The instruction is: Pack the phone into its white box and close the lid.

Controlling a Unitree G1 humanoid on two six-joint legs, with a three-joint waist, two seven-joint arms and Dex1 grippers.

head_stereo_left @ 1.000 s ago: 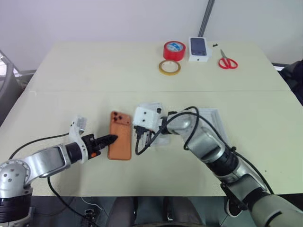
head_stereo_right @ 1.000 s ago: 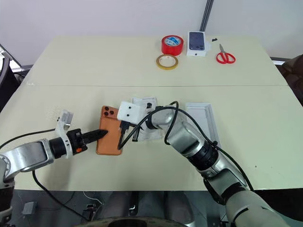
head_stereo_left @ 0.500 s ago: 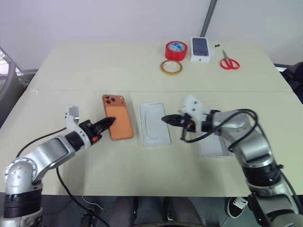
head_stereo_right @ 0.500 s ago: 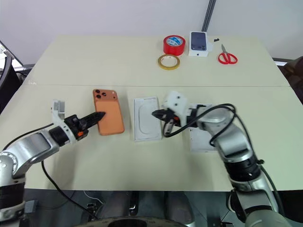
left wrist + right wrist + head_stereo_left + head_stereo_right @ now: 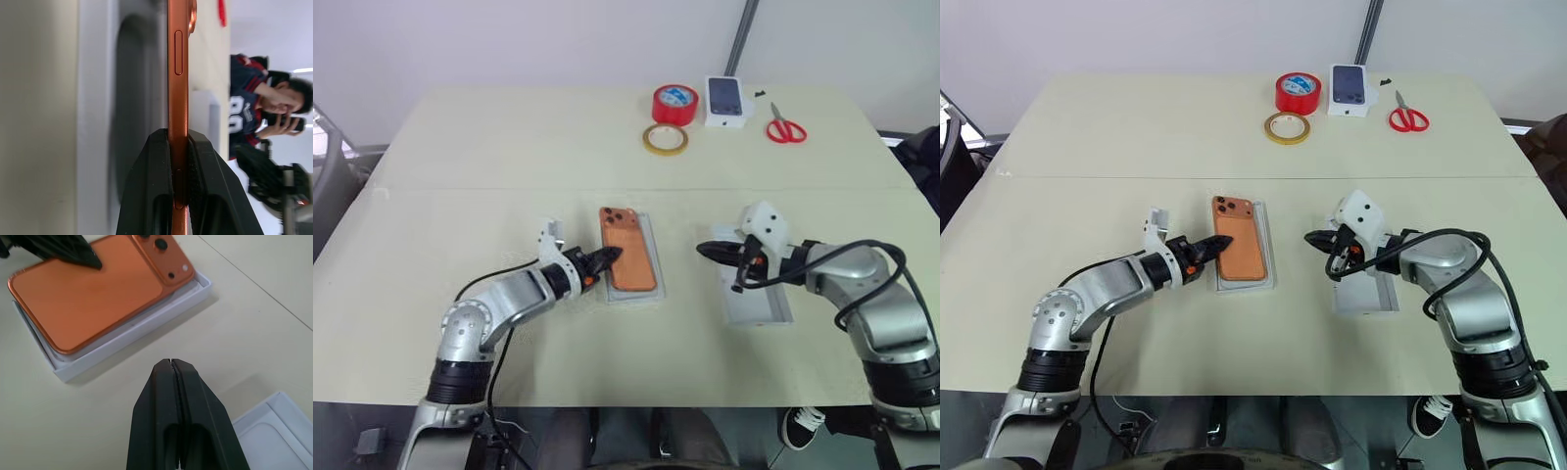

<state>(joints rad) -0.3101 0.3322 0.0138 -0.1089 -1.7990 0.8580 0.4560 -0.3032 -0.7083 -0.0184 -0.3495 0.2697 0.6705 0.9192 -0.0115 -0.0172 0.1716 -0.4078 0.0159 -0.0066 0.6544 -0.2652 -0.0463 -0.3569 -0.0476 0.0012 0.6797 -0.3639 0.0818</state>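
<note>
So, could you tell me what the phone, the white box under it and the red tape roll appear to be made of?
The phone: matte orange back, probably metal or frosted glass, given its soft even sheen; edge looks like satin metal.
The white box: likely rigid cardboard, with thin, crisp, matte white walls.
The red tape roll: seemingly glossy plastic tape, judging by its saturated red side; the core cannot be judged.

The phone is orange with a darker orange camera block and black lenses. The white box under it is plain white. Beyond the phone: a red tape roll, a yellowish tape ring, red-handled scissors, and a white carton printed with a dark phone.
</note>
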